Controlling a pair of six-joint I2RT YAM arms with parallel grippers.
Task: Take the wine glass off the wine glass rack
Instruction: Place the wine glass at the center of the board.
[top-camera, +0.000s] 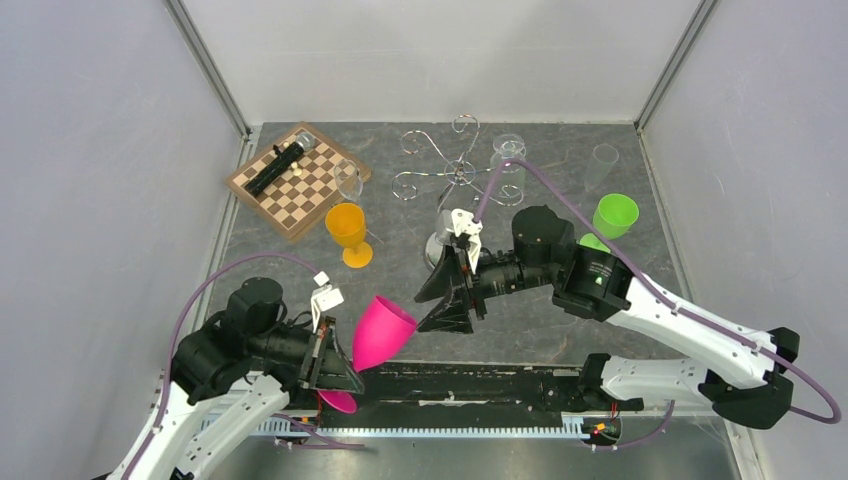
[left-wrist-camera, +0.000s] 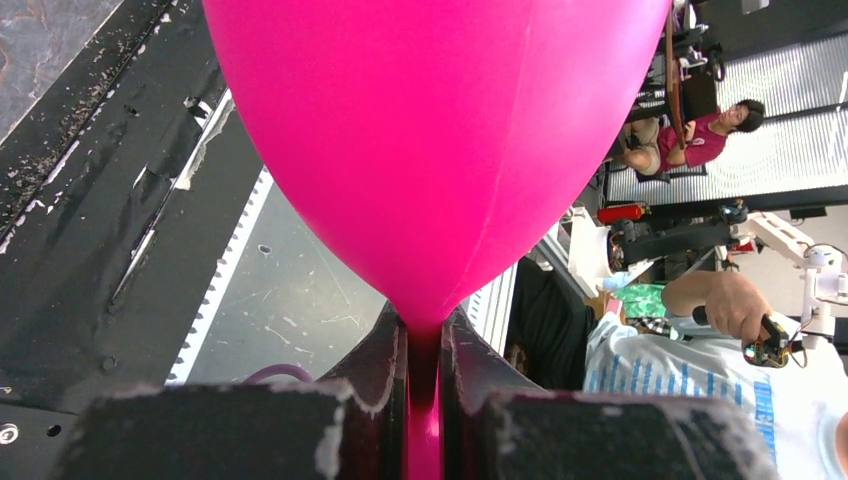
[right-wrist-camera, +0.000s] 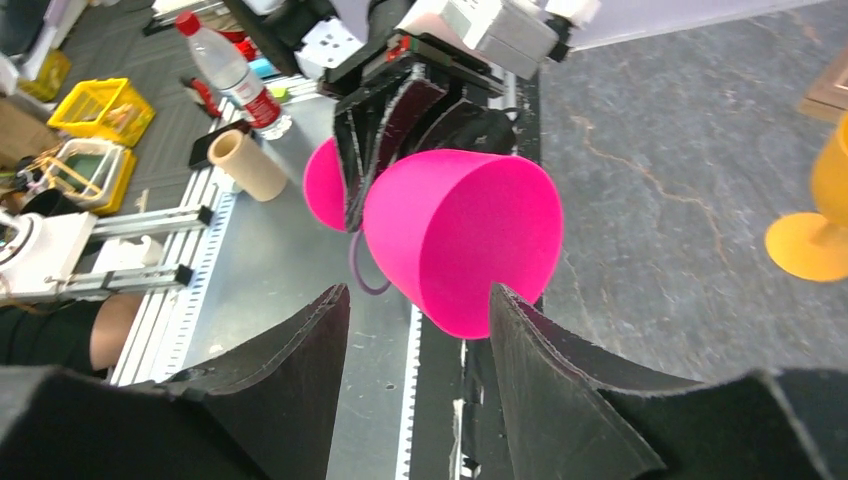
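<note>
Grey marbled tabletop (top-camera: 540, 338): in front of the shiny chrome wire rack (top-camera: 455, 170), left gripper (top-camera: 335, 365) clamps pink plastic wine glass (top-camera: 382, 333) by its stem; right gripper (top-camera: 428, 308) has its jaws apart.

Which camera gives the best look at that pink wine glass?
The right wrist view: the pink wine glass shows close, bowl and foot both, with the left gripper clamped on its stem. The top view shows it whole but small; the left wrist view shows only bowl and pinched stem.
</note>
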